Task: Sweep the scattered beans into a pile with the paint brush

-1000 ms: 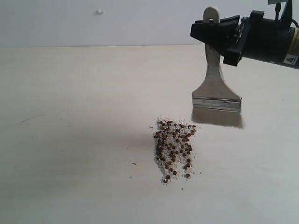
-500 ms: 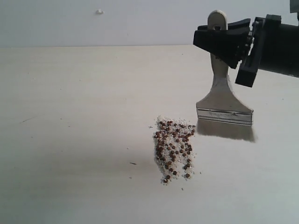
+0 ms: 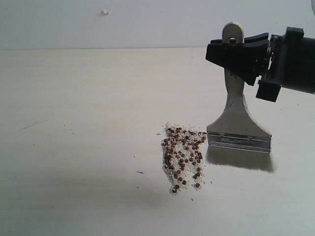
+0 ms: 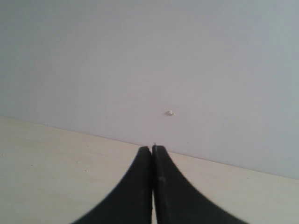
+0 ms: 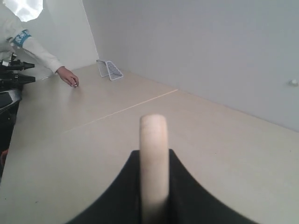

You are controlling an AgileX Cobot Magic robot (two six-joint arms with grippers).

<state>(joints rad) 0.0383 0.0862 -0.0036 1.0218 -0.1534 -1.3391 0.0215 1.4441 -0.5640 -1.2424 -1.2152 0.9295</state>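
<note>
The beans, dark reddish-brown and mixed with whitish grains, lie in a loose heap on the pale table in the exterior view. The paint brush stands upright just right of the heap, silver ferrule low, its bristles held above the table. My right gripper is shut on its pale wooden handle near the top. In the right wrist view the handle rises between the black fingers of that gripper. My left gripper is shut with nothing in it, and does not show in the exterior view.
A light wall with a small white mark backs the table. In the right wrist view a person's arm rests on the far table, beside a small wire rack and dark equipment.
My right gripper has carried the brush toward the exterior camera at about the same height, still hanging above the table. The beans have not moved.
</note>
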